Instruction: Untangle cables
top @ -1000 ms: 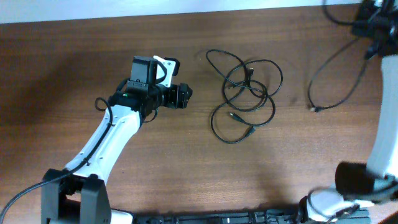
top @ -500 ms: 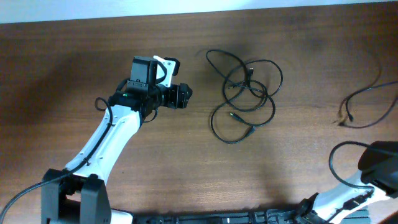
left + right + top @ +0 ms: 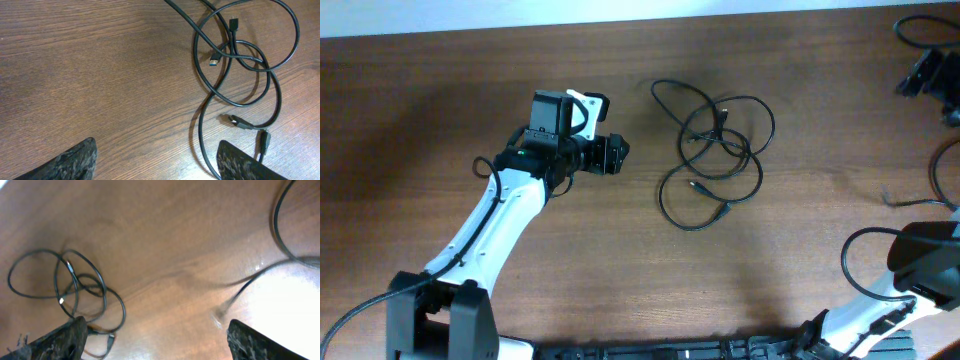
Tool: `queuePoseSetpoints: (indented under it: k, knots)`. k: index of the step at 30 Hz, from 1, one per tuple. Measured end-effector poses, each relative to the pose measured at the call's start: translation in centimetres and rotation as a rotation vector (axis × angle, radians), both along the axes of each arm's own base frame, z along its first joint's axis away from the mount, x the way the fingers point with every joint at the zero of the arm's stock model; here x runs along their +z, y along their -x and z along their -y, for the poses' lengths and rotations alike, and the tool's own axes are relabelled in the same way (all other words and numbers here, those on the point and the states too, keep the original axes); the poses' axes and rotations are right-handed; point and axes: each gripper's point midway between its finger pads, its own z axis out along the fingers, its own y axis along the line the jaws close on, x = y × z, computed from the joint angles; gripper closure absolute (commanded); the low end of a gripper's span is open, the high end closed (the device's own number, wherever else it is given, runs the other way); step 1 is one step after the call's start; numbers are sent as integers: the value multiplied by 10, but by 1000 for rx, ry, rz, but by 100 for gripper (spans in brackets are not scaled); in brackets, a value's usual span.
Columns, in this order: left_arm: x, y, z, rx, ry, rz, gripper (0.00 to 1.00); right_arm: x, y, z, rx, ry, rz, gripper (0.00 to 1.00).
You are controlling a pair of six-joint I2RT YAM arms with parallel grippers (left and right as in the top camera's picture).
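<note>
Nearest you, your left hand [image 3: 157, 150] sits low over the desk [image 3: 90, 75]. Its fingers [image 3: 65, 162] are spread wide and hold nothing. From overhead it stands apart from the cables, just off their left side, pointing toward them. Ahead of it lies the tangle of cables [image 3: 240, 65], flat on the wood near the middle of the desk. Several thin black loops cross over one another there, with small plug ends [image 3: 214, 61] showing inside and at the near edge of the knot. One strand runs down close beside the finger on the right of the wrist view, and you cannot tell whether they touch. Farther right, well apart from the tangle, a separate cable [image 3: 275, 217] lies by the desk's right edge. Your right hand [image 3: 157, 330] is raised well above the desk. Its fingers [image 3: 60, 337] are also wide apart, with nothing gripped between them.
</note>
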Motion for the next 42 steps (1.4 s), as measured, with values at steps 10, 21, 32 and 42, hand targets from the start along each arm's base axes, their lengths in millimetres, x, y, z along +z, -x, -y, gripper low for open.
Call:
queuePoseSetpoints:
  k: [10,21,32,42]
  knots:
    - [0,0,0,0,0,0,23,-11,25,-8,4,-26,-117,12]
    - [0,0,0,0,0,0,23,-59,72,-110,249,-99,-316,1]
    - [-21,6,-38,120,-200,-53,18,-147,-58,-174,507,141,152,16]
    - [-26,3,-88,348,-397,-53,9,-200,-68,-171,431,133,149,43]
